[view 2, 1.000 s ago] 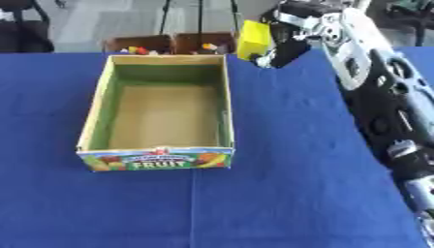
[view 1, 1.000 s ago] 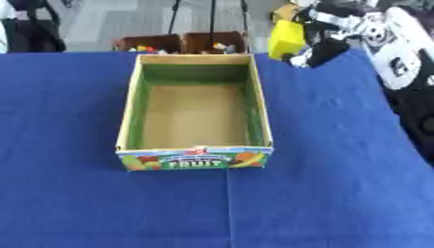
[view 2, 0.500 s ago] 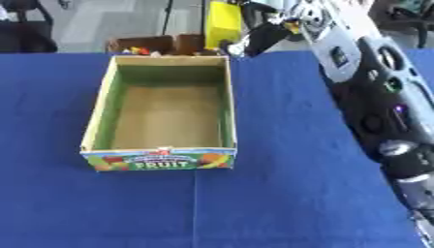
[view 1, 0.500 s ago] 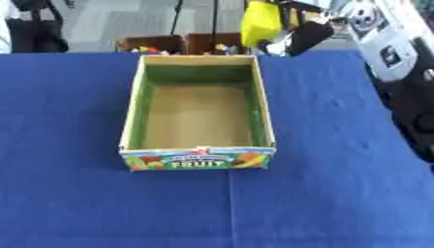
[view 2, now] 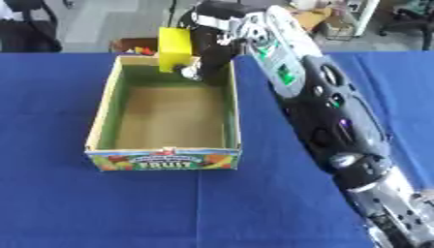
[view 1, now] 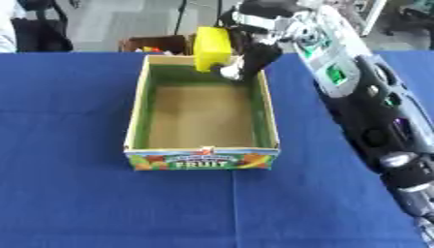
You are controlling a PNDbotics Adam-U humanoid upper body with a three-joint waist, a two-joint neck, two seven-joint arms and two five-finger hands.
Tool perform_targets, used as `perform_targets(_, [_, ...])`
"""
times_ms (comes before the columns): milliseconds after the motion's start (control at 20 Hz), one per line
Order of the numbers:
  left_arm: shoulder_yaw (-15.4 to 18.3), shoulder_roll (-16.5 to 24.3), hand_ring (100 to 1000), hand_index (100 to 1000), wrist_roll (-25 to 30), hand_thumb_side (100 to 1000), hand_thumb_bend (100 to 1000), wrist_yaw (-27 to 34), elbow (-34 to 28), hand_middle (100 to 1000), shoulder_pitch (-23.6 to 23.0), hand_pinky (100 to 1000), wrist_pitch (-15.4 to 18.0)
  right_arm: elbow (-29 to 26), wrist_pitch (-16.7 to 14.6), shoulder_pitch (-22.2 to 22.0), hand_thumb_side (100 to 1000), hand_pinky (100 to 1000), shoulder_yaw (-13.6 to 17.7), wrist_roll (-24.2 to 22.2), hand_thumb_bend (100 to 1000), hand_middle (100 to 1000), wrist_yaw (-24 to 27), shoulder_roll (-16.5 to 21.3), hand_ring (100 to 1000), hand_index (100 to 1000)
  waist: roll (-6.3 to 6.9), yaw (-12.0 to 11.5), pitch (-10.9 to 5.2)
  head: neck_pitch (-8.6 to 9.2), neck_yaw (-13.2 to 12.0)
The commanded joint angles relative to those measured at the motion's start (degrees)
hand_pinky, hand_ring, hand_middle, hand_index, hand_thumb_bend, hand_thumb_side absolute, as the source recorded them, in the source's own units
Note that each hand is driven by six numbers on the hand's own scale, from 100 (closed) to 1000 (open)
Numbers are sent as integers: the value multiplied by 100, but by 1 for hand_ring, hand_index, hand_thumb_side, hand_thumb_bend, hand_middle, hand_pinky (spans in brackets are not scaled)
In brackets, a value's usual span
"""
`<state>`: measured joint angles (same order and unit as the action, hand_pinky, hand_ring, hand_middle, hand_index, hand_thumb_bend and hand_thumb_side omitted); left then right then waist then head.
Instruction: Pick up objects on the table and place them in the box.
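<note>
a lab or office: blue-clothed table [view 1: 76,193], grey floor [view 1: 110,24], rolling office chair [view 2: 405,19] behind.

The one word that can be read is "FRUIT", in white capitals on a green band across the near end wall of the box [view 1: 202,161]. A line of smaller print sits just above it, too small to make out.

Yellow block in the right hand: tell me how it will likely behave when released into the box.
The yellow block looks boxy with flat faces, so it probably won't roll. Held upright by the right hand over the far end of the box, it may tip onto a side on landing. It keeps its shape, so it is likely stiff.
</note>
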<state>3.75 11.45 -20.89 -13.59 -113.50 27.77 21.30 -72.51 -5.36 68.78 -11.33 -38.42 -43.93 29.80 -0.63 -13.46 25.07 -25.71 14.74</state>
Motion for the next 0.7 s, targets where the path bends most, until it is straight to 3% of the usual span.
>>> perform_targets(50, [-8,25,777,893,21,1000,100,27,-109,840,75,471,8,104,-10,67,385,428,-21,-29,100,366,-144,-136,577,469,-71,-34,-223,69,57])
perform_targets(700, [-28,-20,777,893,53,1000,100,60,-109,841,107,469,11,1224,-165,-82,352,450,-22,-2,100,403,-748,-744,603,510,-54,-101,-159,81,138])
